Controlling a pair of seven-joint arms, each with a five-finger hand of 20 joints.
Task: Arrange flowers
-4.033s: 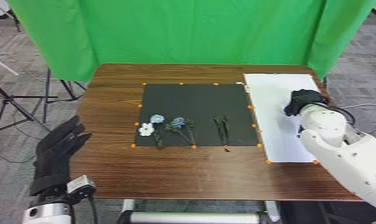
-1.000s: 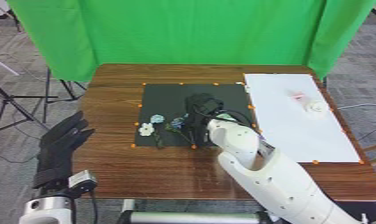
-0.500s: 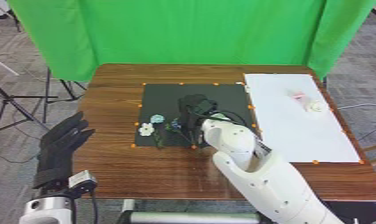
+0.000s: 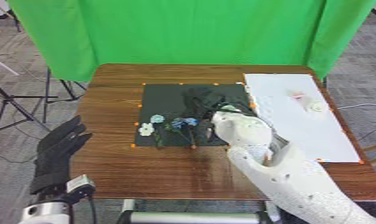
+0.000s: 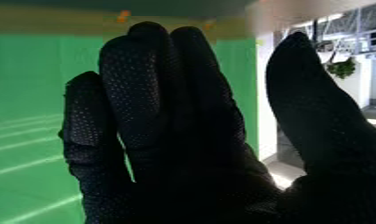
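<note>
A robot's black-gloved left hand [image 4: 60, 146], its fingers relaxed and spread, waits beyond the left edge of a brown wood-grain table [image 4: 113, 102] as flowers are arranged. Just inside the left edge of a flat black mat [image 4: 162, 95], toward its near left corner, lie a white flower [image 4: 146, 130] with rounded petals and, beside it on the far side, a frilled pale-blue bloom [image 4: 157, 119]. Next come the clustered blue blooms [image 4: 184, 122], one apparently just set down by the right hand, their heads facing the mat's far edge and their thin green stems running toward its near edge. The right hand [image 4: 199, 101], plainly the nearer of the two, is over the mat beyond the blooms and slightly to their right. It is held wide, fingers straight and thumb well apart, its knit fabric dotted with a fine grip texture, at the end of a smooth, hard-shelled white arm. At right, a smooth white sheet [image 4: 325, 142] carries a small pink bloom [image 4: 296, 94] and a rounded cream bloom [image 4: 317, 106], both toward its far right corner.
</note>
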